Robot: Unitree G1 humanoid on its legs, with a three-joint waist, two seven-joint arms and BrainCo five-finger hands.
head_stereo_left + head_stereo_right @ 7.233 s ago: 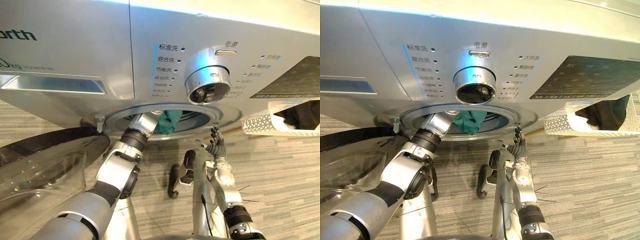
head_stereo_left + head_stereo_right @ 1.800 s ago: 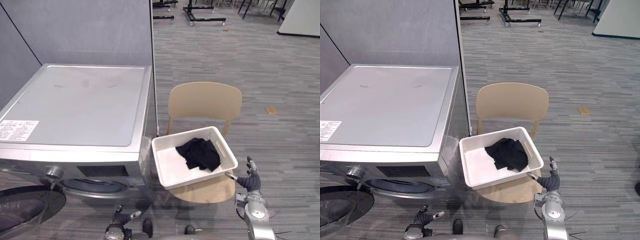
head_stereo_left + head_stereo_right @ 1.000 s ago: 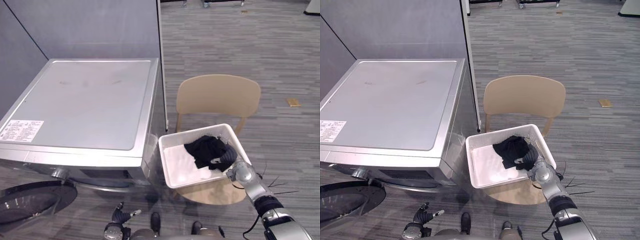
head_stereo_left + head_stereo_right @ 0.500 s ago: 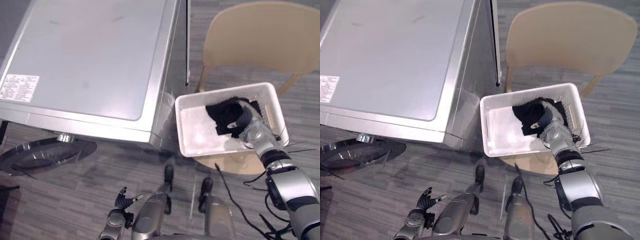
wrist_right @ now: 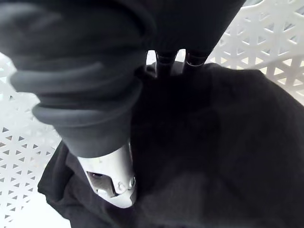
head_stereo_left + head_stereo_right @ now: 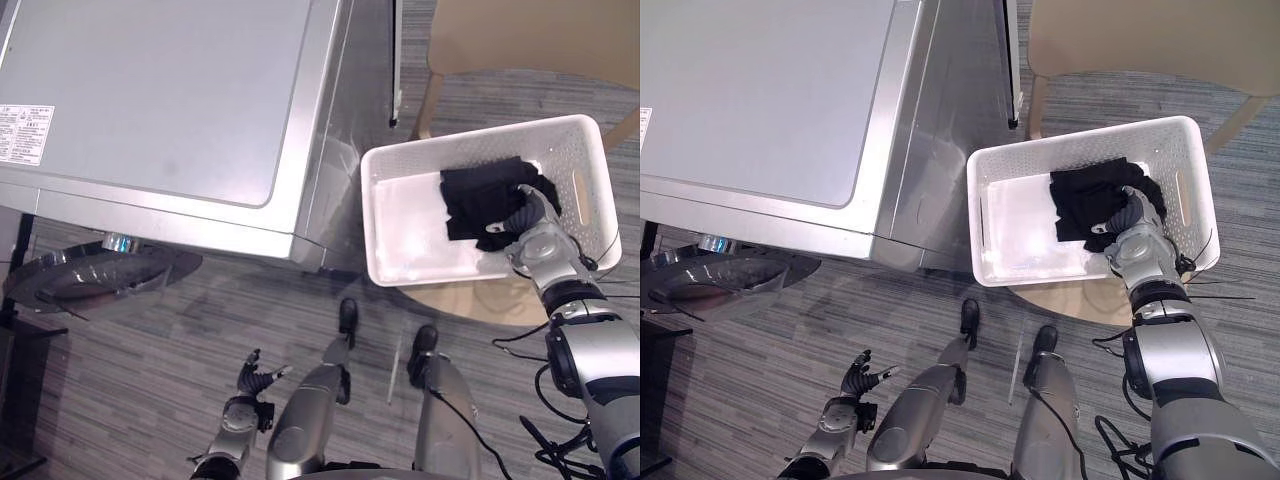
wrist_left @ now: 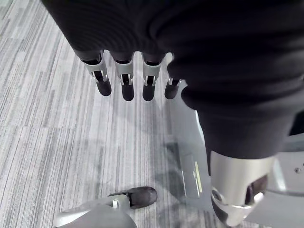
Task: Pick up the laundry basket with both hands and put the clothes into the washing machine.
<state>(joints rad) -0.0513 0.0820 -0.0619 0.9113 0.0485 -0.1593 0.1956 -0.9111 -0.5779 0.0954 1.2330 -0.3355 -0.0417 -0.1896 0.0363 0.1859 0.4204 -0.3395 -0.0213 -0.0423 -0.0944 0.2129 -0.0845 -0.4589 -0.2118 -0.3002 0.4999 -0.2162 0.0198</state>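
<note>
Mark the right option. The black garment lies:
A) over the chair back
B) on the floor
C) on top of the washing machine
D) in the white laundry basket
D: the black garment lies inside the white laundry basket, with the right hand on it.

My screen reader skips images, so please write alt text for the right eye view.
The right robot hand rests on a black garment inside a white laundry basket on a tan chair. To the left stands a silver washing machine with its door swung open, and the left robot hand hangs open near the floor.
</note>
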